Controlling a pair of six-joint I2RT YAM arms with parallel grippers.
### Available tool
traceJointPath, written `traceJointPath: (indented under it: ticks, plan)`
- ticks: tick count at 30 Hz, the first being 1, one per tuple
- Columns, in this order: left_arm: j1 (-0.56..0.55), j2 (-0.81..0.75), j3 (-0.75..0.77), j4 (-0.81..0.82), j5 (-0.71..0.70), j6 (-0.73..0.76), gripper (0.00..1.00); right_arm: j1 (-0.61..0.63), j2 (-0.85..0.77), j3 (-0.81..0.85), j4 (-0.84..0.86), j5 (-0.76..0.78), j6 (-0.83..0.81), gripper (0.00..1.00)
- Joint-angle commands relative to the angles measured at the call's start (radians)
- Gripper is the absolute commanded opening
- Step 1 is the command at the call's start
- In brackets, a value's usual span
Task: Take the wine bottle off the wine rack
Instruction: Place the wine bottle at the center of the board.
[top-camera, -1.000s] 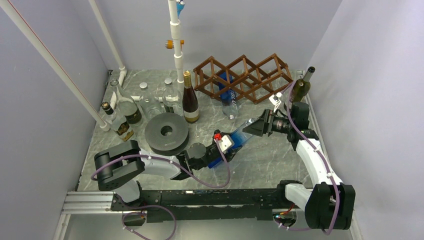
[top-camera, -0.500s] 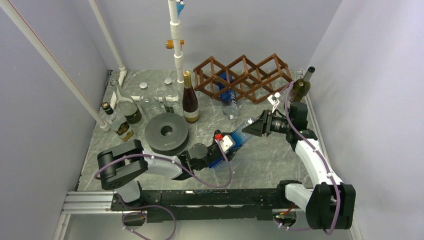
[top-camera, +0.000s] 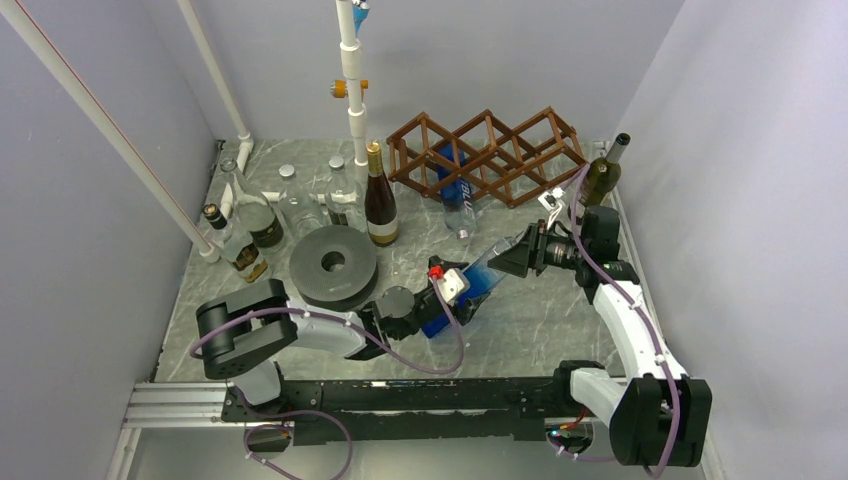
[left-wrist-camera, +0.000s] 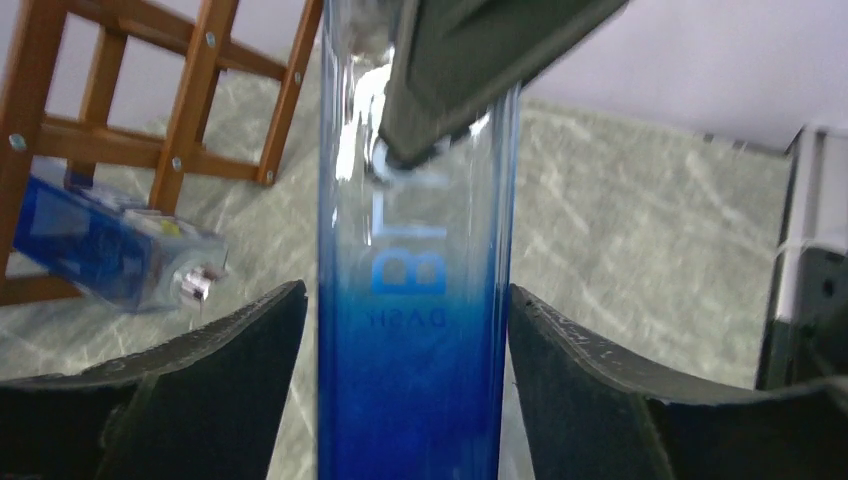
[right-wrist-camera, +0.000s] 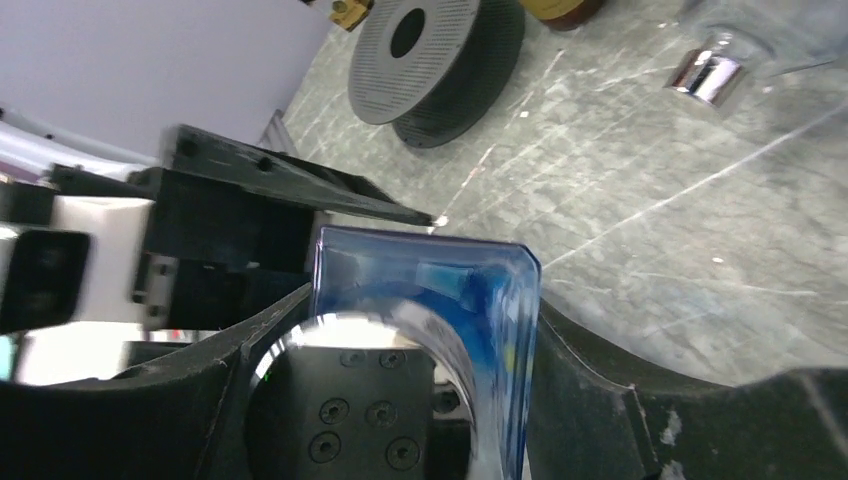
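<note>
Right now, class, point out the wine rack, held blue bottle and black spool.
wine rack (left-wrist-camera: 192, 100), left wrist view, wooden slat
held blue bottle (left-wrist-camera: 415, 400), left wrist view, lower body
black spool (top-camera: 308, 262), top view, upper flange

Wine bottle (top-camera: 478, 277) hanging over the middle of the table (top-camera: 540, 330), in front of the wine rack (top-camera: 500, 150).
The left pincer (top-camera: 438, 308) is sitting at its near end, the right pincer (top-camera: 508, 258) at its far end. Another bottle (top-camera: 455, 188) is lying in a left cell of the rack. A spool (top-camera: 333, 265) is lying to the left, an upright bottle (top-camera: 379, 195) standing just behind it.
</note>
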Motion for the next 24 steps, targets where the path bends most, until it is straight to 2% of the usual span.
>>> traceJointPath:
  ticks: [1,4,7,13,24]
  plan:
    - [-0.009,-0.024,0.059,0.212,0.037,-0.074,0.84,-0.033,-0.035,0.068,0.026,-0.036,-0.079,0.00]
    - [-0.009,-0.031,0.048,0.212,0.037,-0.114,0.93,-0.048,-0.044,0.085,-0.001,-0.036,-0.100,0.00]
    - [-0.009,-0.057,0.035,0.187,0.044,-0.116,0.96,-0.070,-0.052,0.093,-0.015,-0.037,-0.114,0.00]
    - [-0.009,-0.164,-0.008,0.036,0.058,-0.139,0.99,-0.145,-0.078,0.145,-0.108,-0.046,-0.204,0.00]
    - [-0.009,-0.379,-0.111,-0.215,-0.026,-0.211,0.99,-0.293,-0.076,0.300,-0.413,-0.053,-0.563,0.00]
